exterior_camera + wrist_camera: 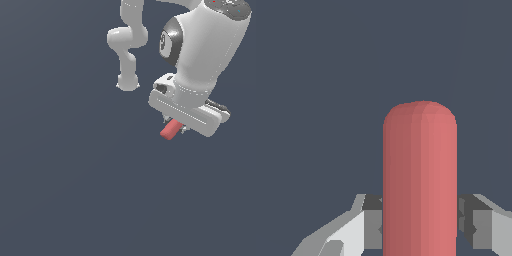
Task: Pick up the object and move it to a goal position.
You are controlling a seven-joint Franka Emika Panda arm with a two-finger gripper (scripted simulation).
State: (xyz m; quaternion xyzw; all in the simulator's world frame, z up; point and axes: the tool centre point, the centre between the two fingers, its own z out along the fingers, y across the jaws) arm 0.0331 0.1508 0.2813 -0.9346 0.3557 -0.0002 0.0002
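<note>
- Wrist view: pincer (420, 220) clamps the red cylinder (420, 175), fingers (372, 222) pressing both sides.
- Exterior view: cylinder (170, 129) pokes from under the pincer (181, 126).
- Probably light, rigid, smooth; grip sits near one end, so it may pivot.

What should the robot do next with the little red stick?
Probably keep squeezing and carry it toward the goal. The hand looks closed on the red stick: in the wrist view both fingers press against its sides, and one end pokes out in front. No goal marker shows in either view, so which way to carry it can't be told.
</note>
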